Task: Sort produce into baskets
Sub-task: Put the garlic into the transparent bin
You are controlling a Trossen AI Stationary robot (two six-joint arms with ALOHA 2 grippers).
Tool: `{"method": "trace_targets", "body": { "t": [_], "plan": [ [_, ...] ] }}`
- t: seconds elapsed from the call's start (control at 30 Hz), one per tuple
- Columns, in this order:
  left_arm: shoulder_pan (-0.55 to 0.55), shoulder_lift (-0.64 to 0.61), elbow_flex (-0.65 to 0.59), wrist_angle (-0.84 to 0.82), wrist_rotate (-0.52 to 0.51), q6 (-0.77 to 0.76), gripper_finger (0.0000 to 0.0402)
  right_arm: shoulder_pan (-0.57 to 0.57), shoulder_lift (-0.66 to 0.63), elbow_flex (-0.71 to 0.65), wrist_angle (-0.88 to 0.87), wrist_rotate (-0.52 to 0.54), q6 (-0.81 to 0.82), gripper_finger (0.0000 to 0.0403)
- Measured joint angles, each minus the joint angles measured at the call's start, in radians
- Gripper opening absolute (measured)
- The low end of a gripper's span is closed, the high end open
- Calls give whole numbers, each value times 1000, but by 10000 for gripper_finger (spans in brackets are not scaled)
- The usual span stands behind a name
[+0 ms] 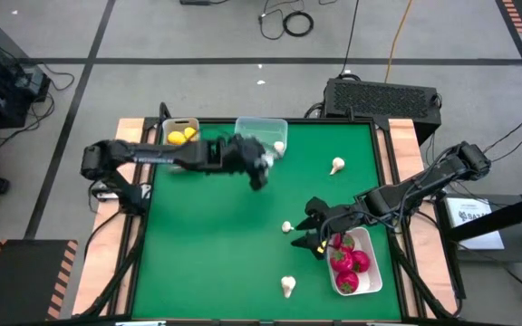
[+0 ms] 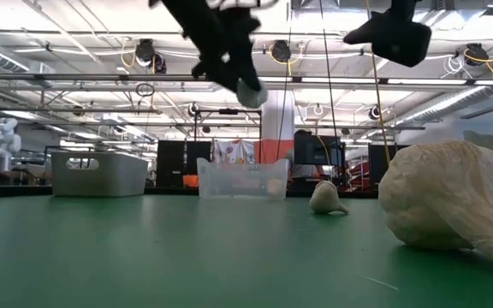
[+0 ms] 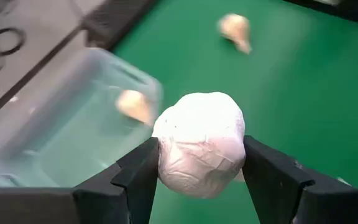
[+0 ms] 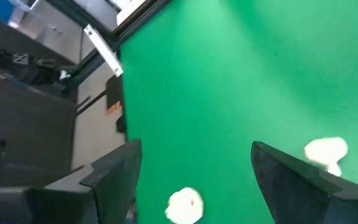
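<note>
Carrying white crinkled garlic bulb [image 3: 199,144] in left gripper [image 3: 197,171], jaws clamped on its sides, held above table just beside clear squarish plastic tub [image 1: 259,129]. I see one pale bulb already inside tub. Narrow grey-white bin [image 1: 178,124] holds yellow lemons [image 1: 180,137]; white rounded tray [image 1: 370,268] holds red round fruits [image 1: 347,263]. Right gripper [image 1: 308,229] hovers empty, jaws wide, beside tray. Three loose bulbs [image 1: 337,165] left on green table [image 1: 216,254]. I judge sorting not yet done.
</note>
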Motion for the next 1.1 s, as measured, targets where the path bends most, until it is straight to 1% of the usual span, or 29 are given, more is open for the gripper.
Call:
{"method": "trace_targets", "body": {
  "t": [0.13, 0.2, 0.27, 0.37, 0.47, 0.57, 0.67, 0.73, 0.83, 0.9, 1.1],
  "plan": [
    [129, 32, 0, 5, 49, -7, 212, -7, 0, 0, 0, 82, -80, 293],
    [179, 52, 0, 6, 78, -11, 212, -25, 0, 0, 0, 91, -133, 293],
    [219, 72, 0, 7, 98, -39, 212, -51, 0, 0, -2, 78, -187, 293],
    [266, 108, 0, 34, 105, -62, 212, -98, -7, 0, -9, 22, -274, 293],
    [300, 141, 0, 62, 105, -70, 212, -151, -22, 0, -18, -17, -309, 293],
    [323, 174, 0, 67, 121, -91, 212, -191, -35, 0, -26, -58, -298, 293],
    [345, 198, 0, 84, 159, -73, 212, -211, -43, 0, -37, -66, -284, 293],
    [358, 209, 0, 85, 169, -61, 212, -224, -43, 0, -53, -45, -240, 293],
    [372, 222, 0, 87, 177, -34, 213, -239, -36, 0, -52, 33, -119, 293],
    [378, 224, 0, 88, 182, -9, 220, -240, -31, 0, -57, 67, -80, 293],
    [381, 224, 0, 102, 197, 69, 263, -245, -32, 0, -54, 68, -21, 293]
  ]
}}
